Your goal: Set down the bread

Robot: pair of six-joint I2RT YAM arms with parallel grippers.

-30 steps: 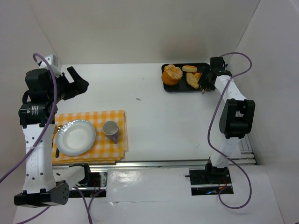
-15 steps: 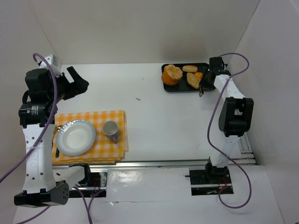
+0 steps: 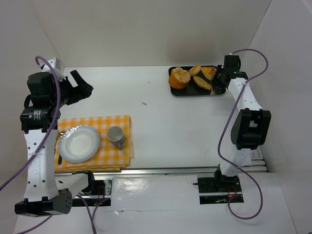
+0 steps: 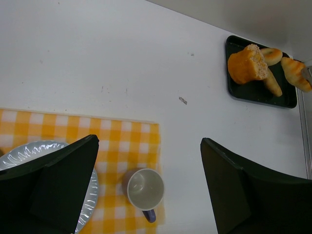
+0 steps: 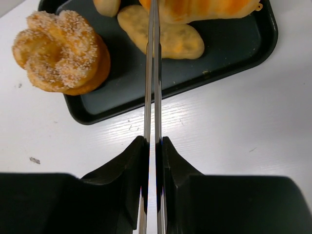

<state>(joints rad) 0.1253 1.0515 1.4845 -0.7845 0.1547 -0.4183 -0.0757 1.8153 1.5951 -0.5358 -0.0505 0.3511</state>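
My right gripper [image 5: 152, 146] is shut on a pair of thin metal tongs [image 5: 151, 73]. The tongs' blades are squeezed nearly together, and their tips pinch a striped golden bread [image 5: 209, 9] over the black tray [image 5: 229, 46]. From above, that bread [image 3: 208, 73] hangs at the tray's far right by the right gripper [image 3: 219, 81]. A sugared bun [image 3: 179, 77], a long flat bread [image 3: 202, 83] and a small roll [image 3: 195, 70] lie in the tray [image 3: 187, 92]. My left gripper [image 4: 148, 142] is open and holds nothing, high over the yellow checked cloth [image 4: 131, 141].
On the checked cloth [image 3: 124, 122] at the near left are a white plate [image 3: 79, 143] and a grey mug [image 3: 115, 134]. White walls close in the back and both sides. A metal rail [image 3: 165, 170] runs along the near edge.
The tongs have closed on the striped bread and raised it toward the tray's far right corner. The right arm rose a little. The left arm has not moved.
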